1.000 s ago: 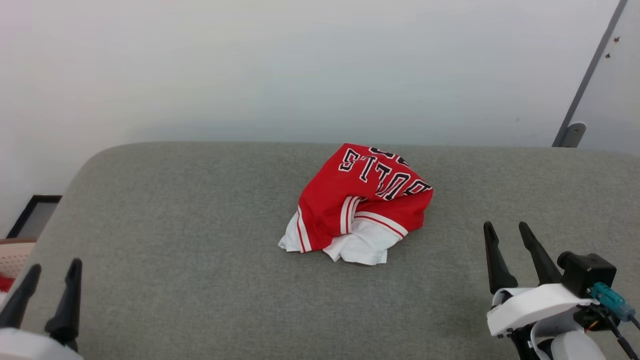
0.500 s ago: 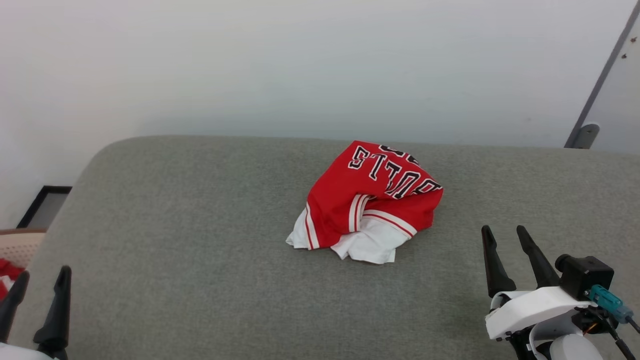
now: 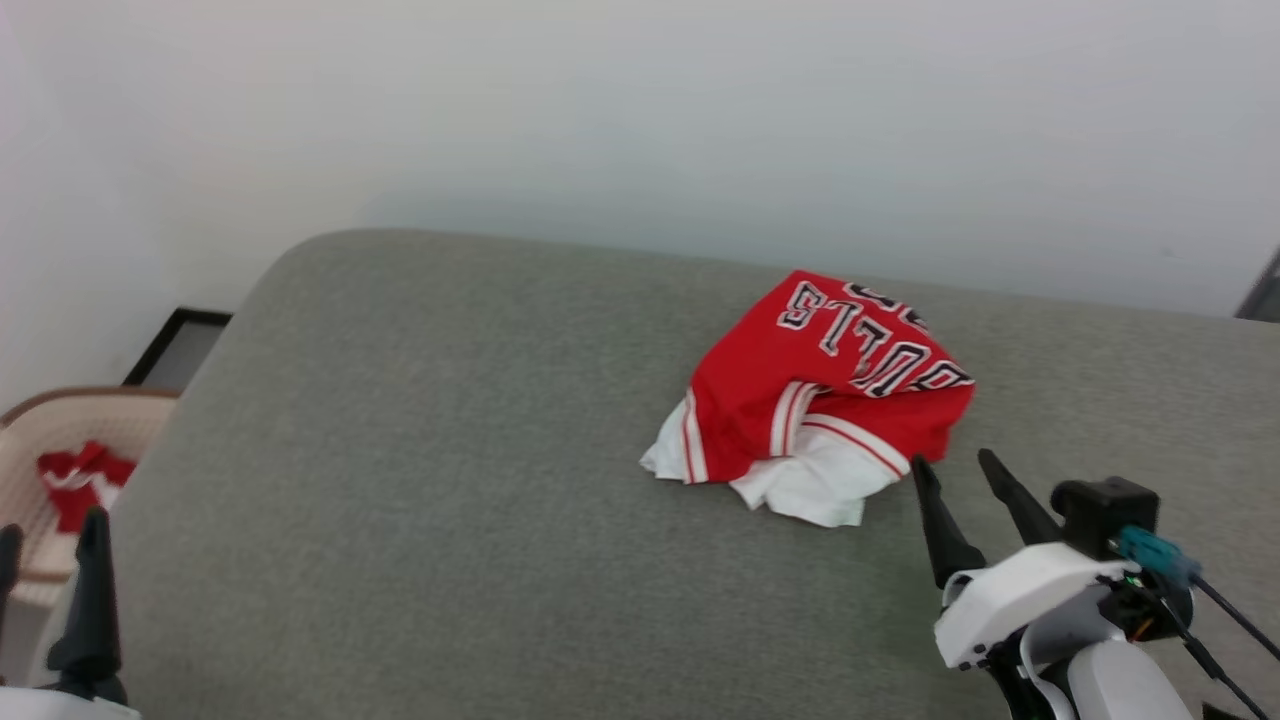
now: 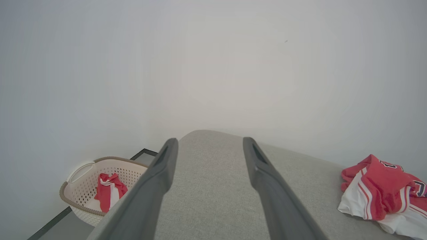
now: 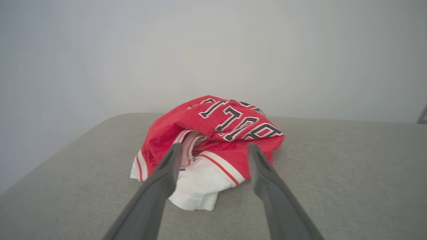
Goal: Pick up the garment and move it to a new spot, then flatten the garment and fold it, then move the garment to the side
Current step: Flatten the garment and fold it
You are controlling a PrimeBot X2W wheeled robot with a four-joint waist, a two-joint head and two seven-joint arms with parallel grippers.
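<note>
- Eyes on the garment (image 3: 820,400): bunched in a red-and-white heap on the grey cushion (image 3: 450,450), toward the far right side, lettering uppermost, white sleeve cloth spilling out along the near edge.
- Over to the right gripper (image 3: 950,458): spread wide, holding nothing, tips just beside the heap's near right corner; touching the cloth or not, hard to tell.
- Through the right wrist view, dead ahead: heap straight along the fingers, striped trim and white near edge framed between the two tips.
- Down to the left gripper (image 3: 50,522): likewise spread wide and empty, well apart from the heap, off by the cushion's left end, near the beige basket (image 3: 60,425) and the small red bundle (image 3: 80,480) inside it.
- No clear long axis to the heap; if anything, wider left-to-right than front-to-back.
- Judging by that, a job for the right arm: short reach forward and slightly left, closing on the near white-and-red fold.
- Pick-up not yet begun.
</note>
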